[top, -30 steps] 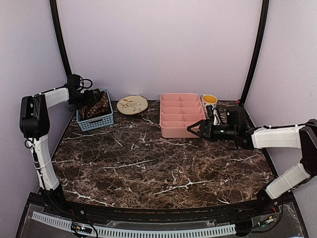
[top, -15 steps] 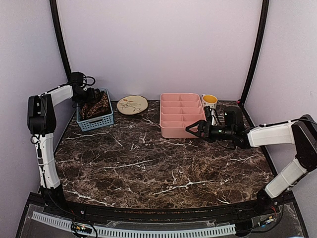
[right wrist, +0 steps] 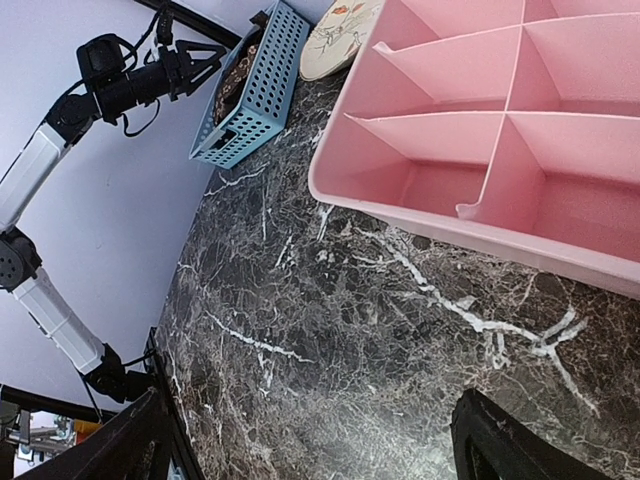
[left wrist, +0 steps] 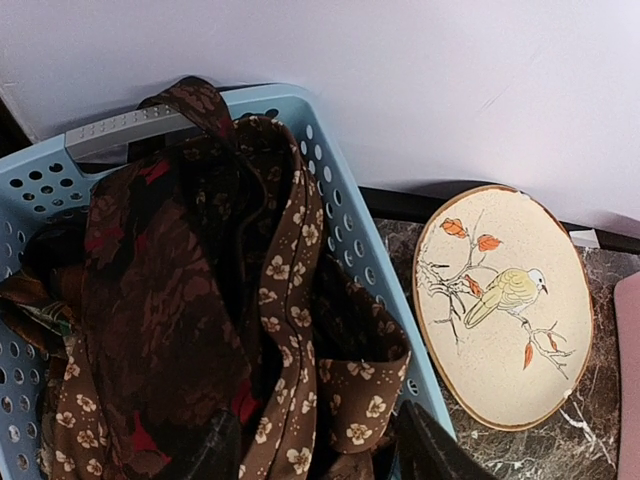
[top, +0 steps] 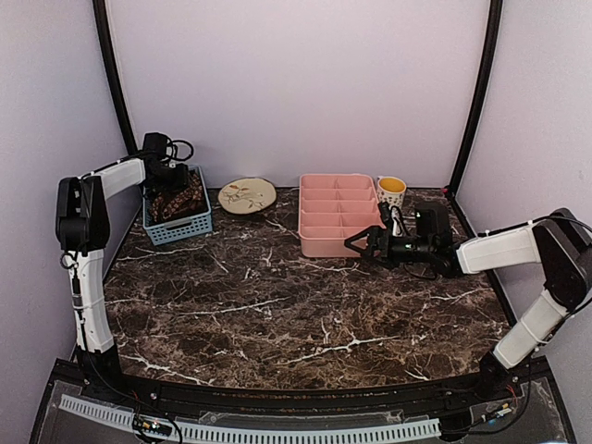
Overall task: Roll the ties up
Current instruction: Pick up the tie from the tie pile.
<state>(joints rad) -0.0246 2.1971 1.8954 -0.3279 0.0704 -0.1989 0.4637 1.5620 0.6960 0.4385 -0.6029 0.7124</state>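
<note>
Ties point(left wrist: 190, 300): dark brown, patterned, heaped unrolled in blue basket point(left wrist: 345, 230), directly under left jaws, parted astride a fold, no clamp evident. Right jaws: wide open, empty, just short of pink tray point(top: 324, 245). Rolled: none; everything outstanding.

Two robot arms, one at the left point(top: 83, 277) and one at the right point(top: 499, 246), reach over one dark marble worktop point(top: 277, 314). One blue plastic basket point(top: 180, 228) stands at the back left. It holds a tangled heap of ties point(left wrist: 285, 270). Their number cannot be counted, but at least two fabrics show: one brown with small tan flowers, and one darker with red marks. There is one round plate point(top: 247, 195) painted with a single bird. One pink tray point(top: 324, 245) is split into several compartments, the total unclear. One mug point(top: 391, 190) stands just to the right of it. Two black poles rise at the back, one left point(top: 113, 74) and one right point(top: 479, 83).
</note>
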